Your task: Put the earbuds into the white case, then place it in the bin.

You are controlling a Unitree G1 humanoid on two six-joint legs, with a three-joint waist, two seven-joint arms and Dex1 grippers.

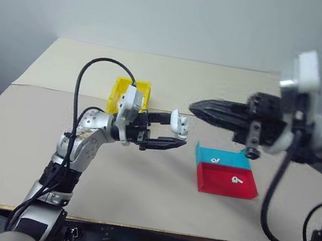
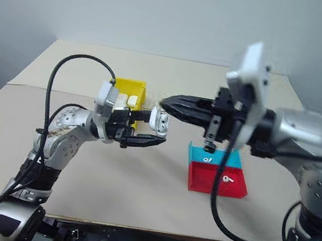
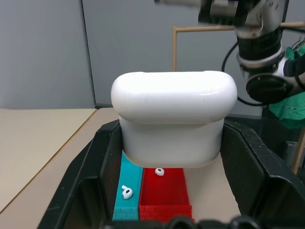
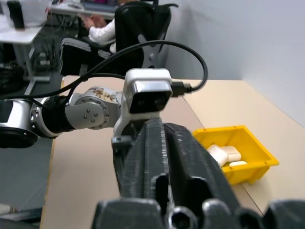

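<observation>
Left tool (image 1: pixel 168 132) clamps the open white case (image 1: pixel 177 122) above the counter (image 1: pixel 138 185), right tool (image 1: pixel 195 108) pinched shut and empty just beside it; earbuds sit in the case and others lie in the teal tray (image 1: pixel 222 158) and red tray (image 1: pixel 226 182), uninserted, yellow bin (image 1: pixel 129 93) beyond.

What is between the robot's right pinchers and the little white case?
Nothing. In the left eye view, the shut right gripper points at the white case held in the left gripper, with just a small bare gap of air between them.

Table (image 1: pixel 140 172) (tan): bin (image 1: pixel 129 95), two trays (image 1: pixel 226 172)
</observation>
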